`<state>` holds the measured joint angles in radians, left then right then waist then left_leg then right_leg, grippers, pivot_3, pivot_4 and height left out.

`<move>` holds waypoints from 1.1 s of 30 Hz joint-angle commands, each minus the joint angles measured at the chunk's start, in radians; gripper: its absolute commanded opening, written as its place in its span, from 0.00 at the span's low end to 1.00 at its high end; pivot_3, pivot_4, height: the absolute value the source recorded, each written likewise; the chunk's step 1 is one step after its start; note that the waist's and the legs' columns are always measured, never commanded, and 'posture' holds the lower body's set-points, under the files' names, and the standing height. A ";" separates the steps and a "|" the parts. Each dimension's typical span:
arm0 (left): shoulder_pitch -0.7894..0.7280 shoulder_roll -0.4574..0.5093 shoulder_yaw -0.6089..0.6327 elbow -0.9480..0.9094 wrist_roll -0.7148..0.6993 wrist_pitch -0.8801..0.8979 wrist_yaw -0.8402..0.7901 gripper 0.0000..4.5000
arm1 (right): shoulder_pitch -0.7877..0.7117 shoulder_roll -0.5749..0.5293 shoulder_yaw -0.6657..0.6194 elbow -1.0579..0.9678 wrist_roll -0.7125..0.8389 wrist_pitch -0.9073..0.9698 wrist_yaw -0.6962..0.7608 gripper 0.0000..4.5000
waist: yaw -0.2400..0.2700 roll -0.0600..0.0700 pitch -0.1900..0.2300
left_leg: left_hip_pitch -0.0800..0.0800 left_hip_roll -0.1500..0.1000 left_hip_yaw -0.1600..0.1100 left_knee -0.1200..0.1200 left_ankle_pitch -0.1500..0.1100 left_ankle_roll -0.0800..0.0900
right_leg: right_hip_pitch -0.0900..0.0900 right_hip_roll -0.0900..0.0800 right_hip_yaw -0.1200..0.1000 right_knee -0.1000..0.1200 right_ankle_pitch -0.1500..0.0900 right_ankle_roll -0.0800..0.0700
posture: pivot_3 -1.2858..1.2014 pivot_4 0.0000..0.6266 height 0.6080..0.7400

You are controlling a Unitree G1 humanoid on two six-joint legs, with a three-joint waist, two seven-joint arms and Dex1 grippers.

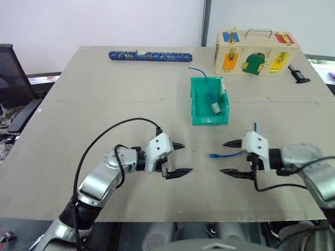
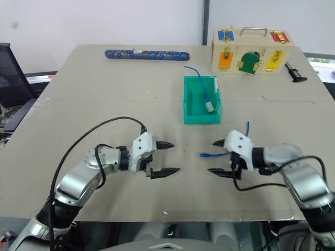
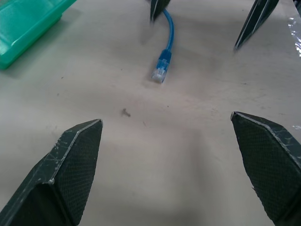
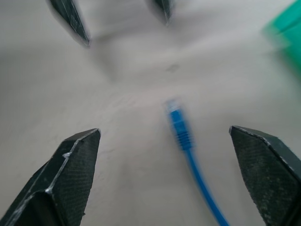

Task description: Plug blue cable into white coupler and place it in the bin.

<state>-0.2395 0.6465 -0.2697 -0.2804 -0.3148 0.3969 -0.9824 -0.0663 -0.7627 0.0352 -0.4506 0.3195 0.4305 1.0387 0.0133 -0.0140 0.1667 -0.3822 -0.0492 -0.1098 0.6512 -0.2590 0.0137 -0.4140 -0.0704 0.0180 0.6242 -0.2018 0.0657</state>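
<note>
Both claws, left (image 1: 178, 158) and right (image 1: 230, 157), gape empty over my worktop (image 1: 104, 94); the blue cable (image 1: 224, 155) lies loose between them. Its plug (unheld) could skid sideways if I close off-centre.

The table (image 1: 104, 104) holds two blue cables: one (image 1: 226, 155) lying loose, one (image 1: 208, 89) in the single teal bin (image 1: 198, 110). One latch box (image 1: 255, 53), one patterned tube (image 1: 150, 55), one black tool (image 1: 298, 75).

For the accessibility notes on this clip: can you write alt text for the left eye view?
Two open grippers, left gripper and right gripper, face each other over a table, with the blue cable lying between them. Behind sits the bin holding another cable.
</note>
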 commanded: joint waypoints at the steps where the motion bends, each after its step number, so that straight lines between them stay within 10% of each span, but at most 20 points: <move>1: -0.071 -0.030 -0.034 0.034 0.031 -0.011 -0.017 1.00 | 0.216 0.052 -0.198 -0.140 0.036 -0.104 -0.078 0.98 | 0.007 0.000 0.000 | -0.001 -0.001 0.001 0.000 0.000 0.000 | 0.001 0.000 -0.002 0.000 0.000 0.000 | 0.52 0.24 1.00; 15: -0.341 -0.188 -0.206 0.333 0.201 -0.077 -0.081 1.00 | 0.681 0.219 -0.379 -0.354 0.009 -0.145 -0.296 0.98 | -0.012 0.001 -0.001 | 0.003 0.000 0.003 0.002 0.000 0.000 | 0.003 0.000 0.002 0.002 -0.002 0.004 | 0.52 0.24 1.00; 25: -0.388 -0.219 -0.251 0.415 0.252 -0.130 -0.161 0.07 | 0.748 0.223 -0.405 -0.379 0.009 -0.161 -0.327 1.00 | -0.004 0.001 -0.001 | 0.003 0.000 0.004 0.002 0.000 0.000 | 0.003 0.001 0.001 0.002 -0.003 0.005 | 0.52 0.24 1.00; 33: -0.369 -0.233 -0.157 0.377 0.195 -0.279 -0.171 0.02 | 0.644 0.316 -0.304 -0.433 0.230 0.135 -0.513 1.00 | -0.002 0.001 -0.001 | 0.002 0.001 0.000 0.002 0.000 0.000 | 0.003 0.000 0.002 0.002 -0.003 0.005 | 0.52 0.24 1.00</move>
<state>-0.6098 0.4211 -0.4874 0.1387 -0.0802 0.1875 -1.1530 0.6009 -0.4681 -0.2800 -0.8387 0.4489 0.4734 0.5918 0.0109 -0.0133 0.1657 -0.3798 -0.0482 -0.1100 0.6529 -0.2590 0.0139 -0.4115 -0.0703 0.0197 0.6258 -0.2040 0.0693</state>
